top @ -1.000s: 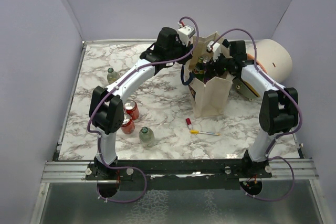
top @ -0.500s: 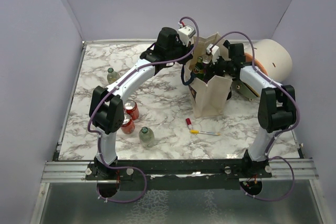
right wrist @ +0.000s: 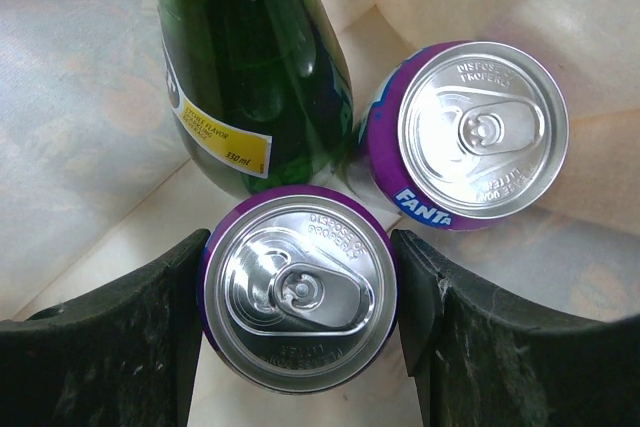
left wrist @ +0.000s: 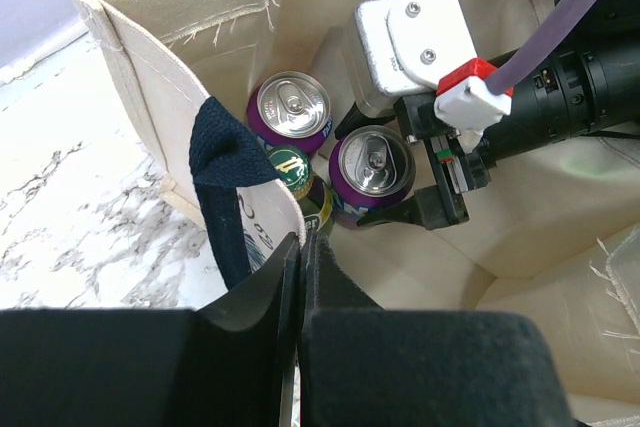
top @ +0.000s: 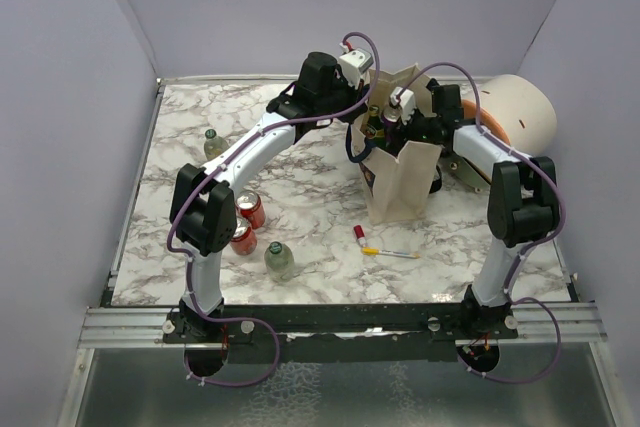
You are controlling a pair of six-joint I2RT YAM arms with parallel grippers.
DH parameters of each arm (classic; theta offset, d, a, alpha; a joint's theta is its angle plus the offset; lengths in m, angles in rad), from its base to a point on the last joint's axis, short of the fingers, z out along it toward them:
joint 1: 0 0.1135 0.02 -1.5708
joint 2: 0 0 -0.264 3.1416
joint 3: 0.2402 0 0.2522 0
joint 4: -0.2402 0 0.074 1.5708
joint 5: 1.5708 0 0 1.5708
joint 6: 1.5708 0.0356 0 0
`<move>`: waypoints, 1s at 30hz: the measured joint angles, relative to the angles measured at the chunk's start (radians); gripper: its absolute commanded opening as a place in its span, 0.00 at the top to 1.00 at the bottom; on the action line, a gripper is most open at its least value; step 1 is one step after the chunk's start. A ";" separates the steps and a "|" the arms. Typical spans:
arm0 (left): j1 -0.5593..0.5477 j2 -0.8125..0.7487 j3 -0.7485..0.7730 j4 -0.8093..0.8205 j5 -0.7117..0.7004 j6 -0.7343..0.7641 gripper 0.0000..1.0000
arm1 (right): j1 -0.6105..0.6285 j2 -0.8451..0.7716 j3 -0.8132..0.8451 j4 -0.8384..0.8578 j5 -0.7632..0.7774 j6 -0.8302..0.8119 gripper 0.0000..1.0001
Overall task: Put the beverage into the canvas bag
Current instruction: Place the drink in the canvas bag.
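The beige canvas bag (top: 402, 187) stands upright at the table's middle right, with a navy handle (left wrist: 222, 162). My left gripper (left wrist: 300, 247) is shut on the bag's left rim and holds the mouth apart. Inside the bag stand a purple Fanta can (right wrist: 297, 292), a second purple can (right wrist: 480, 132) and a green glass bottle (right wrist: 250, 57). My right gripper (right wrist: 297, 247) reaches down into the bag, and its fingers (right wrist: 160, 317) press both sides of the first can. From the left wrist view that can (left wrist: 372, 162) sits under the right wrist.
Two red cans (top: 248, 222) and two small green bottles (top: 280, 259) (top: 213, 143) stand on the marble table at the left. A yellow pen (top: 392, 253) and a red-capped marker (top: 358, 233) lie in front of the bag. A cream cylindrical container (top: 522, 112) lies behind the right arm.
The right arm has drawn in to the left and its wrist sits further over the bag's mouth. The left arm and the bag have not moved.
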 measured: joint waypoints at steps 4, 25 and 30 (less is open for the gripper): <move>0.000 0.000 0.000 0.000 0.000 0.003 1.00 | 0.000 0.005 0.022 -0.045 -0.002 -0.034 0.57; -0.004 0.000 0.000 0.000 -0.001 0.037 1.00 | 0.002 0.037 0.121 -0.250 0.007 -0.118 0.22; -0.007 0.000 0.000 0.000 -0.001 0.046 1.00 | 0.002 0.037 0.122 -0.250 0.010 -0.114 0.14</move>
